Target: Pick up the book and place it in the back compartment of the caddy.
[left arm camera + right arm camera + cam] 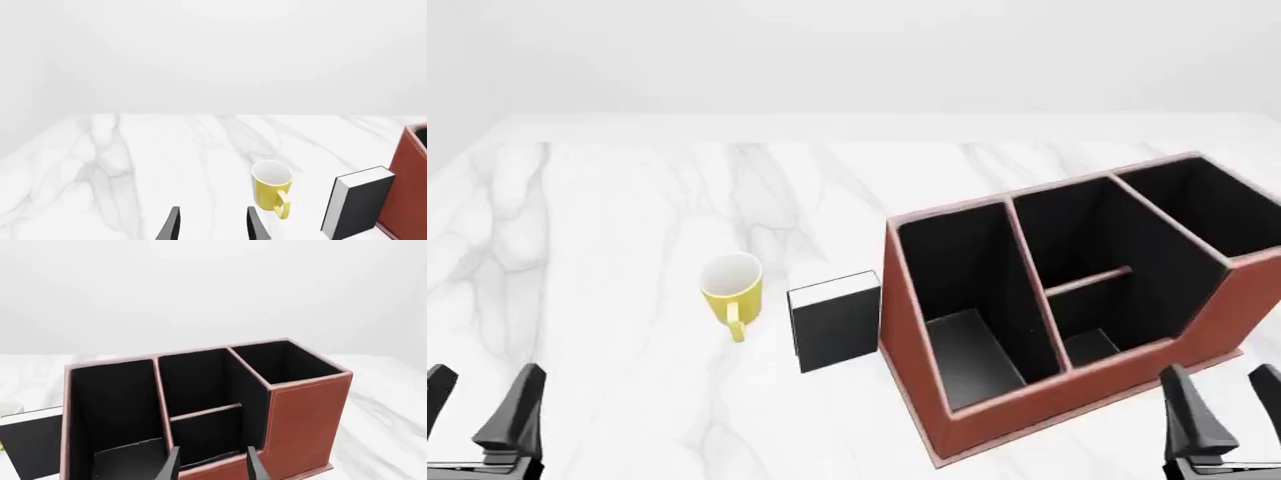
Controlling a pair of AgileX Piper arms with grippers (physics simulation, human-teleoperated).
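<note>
The book (834, 322), black with white page edges, stands upright on the marble table between the yellow mug (731, 285) and the caddy (961, 420). The reddish-brown caddy has black-lined cells; its back compartment (1074, 230) lies behind a low divider in the middle pair. My left gripper (478, 405) hovers open at the near left, well short of the book. At the near right my right gripper (1232, 410) is open in front of the caddy. The left wrist view shows the left gripper (213, 227), the book (357, 202) and the caddy's wall (410, 190). The right wrist view shows the right gripper (212, 467), the back compartment (200, 380) and the book (30, 440).
The yellow mug (271, 187) stands upright with its handle toward the near side, just left of the book. The white marble table (601, 230) stretches to the far edge under a plain pale wall.
</note>
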